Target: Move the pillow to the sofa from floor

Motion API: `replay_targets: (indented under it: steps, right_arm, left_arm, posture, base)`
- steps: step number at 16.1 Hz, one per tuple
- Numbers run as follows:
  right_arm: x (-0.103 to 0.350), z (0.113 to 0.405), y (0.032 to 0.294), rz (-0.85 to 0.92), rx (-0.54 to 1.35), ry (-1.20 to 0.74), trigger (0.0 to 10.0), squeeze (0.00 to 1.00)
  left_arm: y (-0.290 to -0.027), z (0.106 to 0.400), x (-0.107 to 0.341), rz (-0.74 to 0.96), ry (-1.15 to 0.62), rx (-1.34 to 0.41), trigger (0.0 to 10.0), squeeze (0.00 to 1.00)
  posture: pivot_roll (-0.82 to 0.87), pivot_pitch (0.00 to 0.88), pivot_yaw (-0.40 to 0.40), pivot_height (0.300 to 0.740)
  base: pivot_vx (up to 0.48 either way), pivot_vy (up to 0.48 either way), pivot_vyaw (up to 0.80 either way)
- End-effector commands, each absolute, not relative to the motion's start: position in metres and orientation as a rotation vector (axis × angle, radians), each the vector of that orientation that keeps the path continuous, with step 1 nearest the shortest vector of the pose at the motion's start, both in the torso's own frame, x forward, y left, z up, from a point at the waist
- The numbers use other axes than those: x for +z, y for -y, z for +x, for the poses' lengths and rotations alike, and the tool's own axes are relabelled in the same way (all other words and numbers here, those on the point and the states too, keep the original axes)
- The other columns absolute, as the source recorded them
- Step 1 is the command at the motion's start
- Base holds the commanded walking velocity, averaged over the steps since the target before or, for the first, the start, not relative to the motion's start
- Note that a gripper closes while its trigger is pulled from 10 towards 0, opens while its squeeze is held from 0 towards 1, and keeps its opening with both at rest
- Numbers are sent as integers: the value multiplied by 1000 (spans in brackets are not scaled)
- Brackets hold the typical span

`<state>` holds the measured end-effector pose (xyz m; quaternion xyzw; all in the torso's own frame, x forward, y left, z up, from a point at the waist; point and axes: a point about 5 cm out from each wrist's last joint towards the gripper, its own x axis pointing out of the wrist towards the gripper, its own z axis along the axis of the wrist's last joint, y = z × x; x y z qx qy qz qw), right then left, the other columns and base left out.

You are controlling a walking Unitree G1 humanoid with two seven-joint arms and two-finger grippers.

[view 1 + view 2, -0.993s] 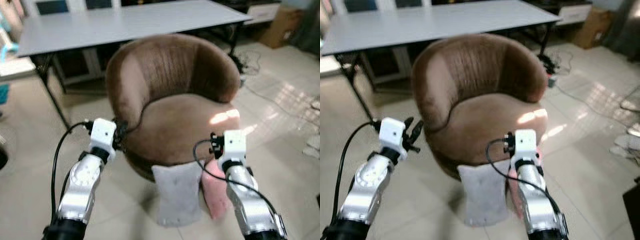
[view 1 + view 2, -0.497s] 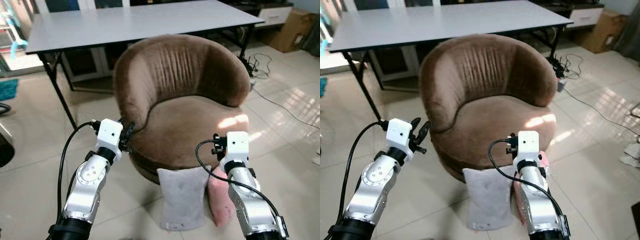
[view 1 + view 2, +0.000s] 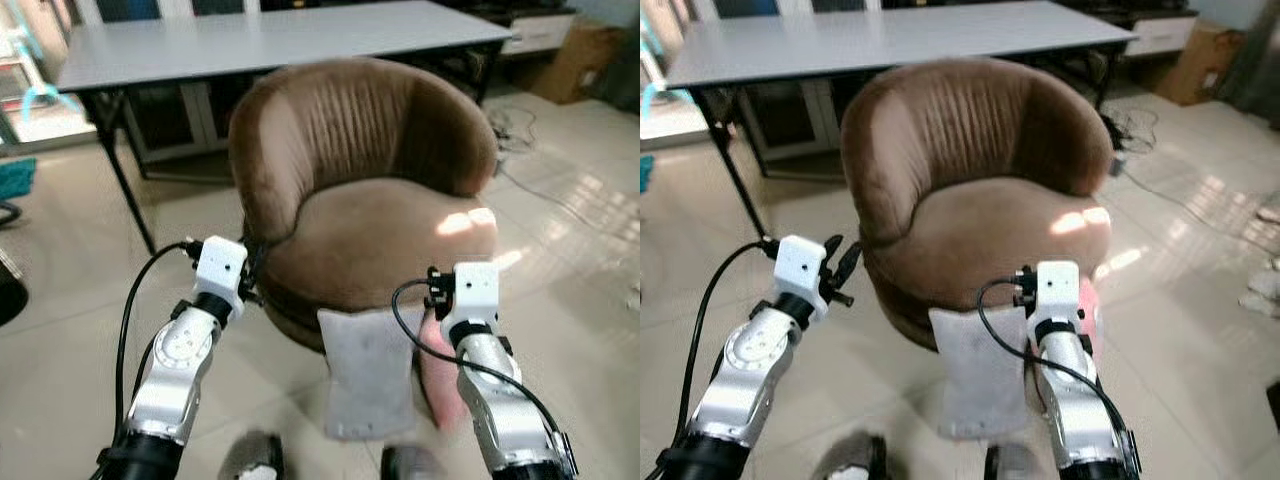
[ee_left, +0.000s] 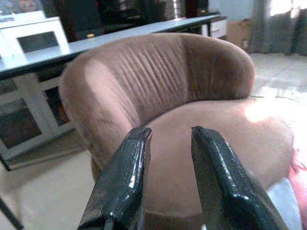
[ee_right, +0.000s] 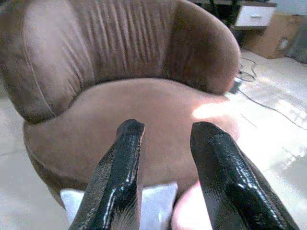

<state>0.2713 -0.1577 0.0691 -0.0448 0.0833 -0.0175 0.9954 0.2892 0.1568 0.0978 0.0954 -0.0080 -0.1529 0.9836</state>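
Note:
A grey pillow (image 3: 368, 375) stands on the floor, leaning on the front of the round brown armchair (image 3: 385, 225). A pink pillow (image 3: 435, 385) stands beside it on the right, partly hidden by my right arm. My left gripper (image 3: 843, 268) hovers open by the chair's left front edge, with nothing between its fingers (image 4: 129, 163). My right gripper (image 5: 168, 128) is open above the two pillows and points at the seat. In the right wrist view the grey pillow (image 5: 154, 208) and the pink pillow (image 5: 188, 215) lie just below its fingers (image 5: 117, 172).
A long grey table (image 3: 280, 40) stands behind the chair, its black leg (image 3: 125, 185) at the left. A cardboard box (image 3: 582, 55) and cables (image 3: 520, 125) lie at the back right. My two feet (image 3: 250, 460) show on the tiled floor just before the pillows.
The whole picture has shifted: the camera now looks further down, and my feet have come into view. Both arms have moved lower, but the pillows have not moved.

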Motion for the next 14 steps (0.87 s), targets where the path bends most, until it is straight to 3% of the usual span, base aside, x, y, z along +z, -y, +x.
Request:
replay_targets:
  steps: [1, 7, 14]
  right_arm:
    - [72, 272, 160, -83, -50, -162, 10000, 0]
    - [72, 273, 160, -95, -40, -159, 10000, 0]
    - [72, 273, 159, -101, -27, -159, 10000, 0]
  left_arm:
    - [-158, 291, 97, 210, 5, -303, 10000, 0]
    - [-158, 291, 98, 204, 15, -294, 10000, 0]
    - [-158, 291, 96, 191, 5, -288, 10000, 0]
  posture:
    - [-23, 0, 18, 602]
    - [-26, 0, 17, 592]
    - [-26, 0, 11, 592]
  base:
    - [0, 0, 0]
    - [0, 0, 0]
    - [316, 0, 0]
